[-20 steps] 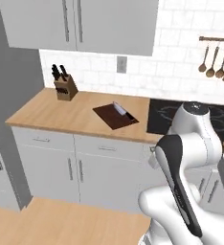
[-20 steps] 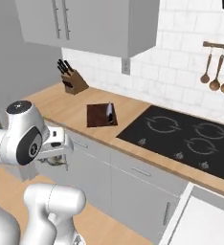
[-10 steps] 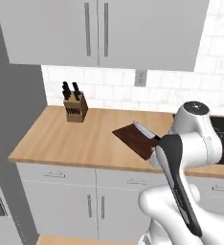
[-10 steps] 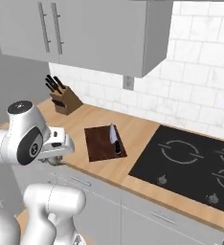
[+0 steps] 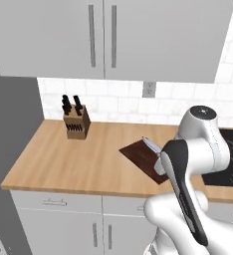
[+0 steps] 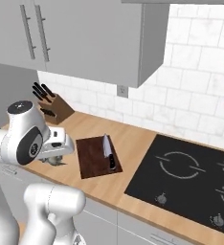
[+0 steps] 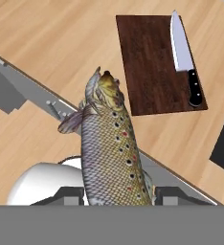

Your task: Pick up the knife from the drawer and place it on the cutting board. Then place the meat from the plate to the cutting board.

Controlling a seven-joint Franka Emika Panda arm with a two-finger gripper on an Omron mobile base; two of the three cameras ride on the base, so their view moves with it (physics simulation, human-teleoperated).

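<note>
Counter (image 5: 83, 164) view shifted, knife (image 7: 184, 55) on cutting board (image 7: 152, 62), gripper (image 7: 117, 194) seemingly still holds meat (image 7: 111, 153)

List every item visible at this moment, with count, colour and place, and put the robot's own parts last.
cutting board: one, dark brown wood, flat on the counter left of the hob.
knife: one, silver blade and black handle, lying on the cutting board along its edge nearest the hob.
meat: one, a speckled olive-brown fish, held over the counter's front edge.
knife block: one, tan with black handles, at the back of the counter.
hob: one, black, set into the counter.
counter: one, light wood.
wall cabinets: grey, above the counter.
wall socket: one, grey, on the white tiles.
gripper: one, dark fingers, shut on the meat.
</note>
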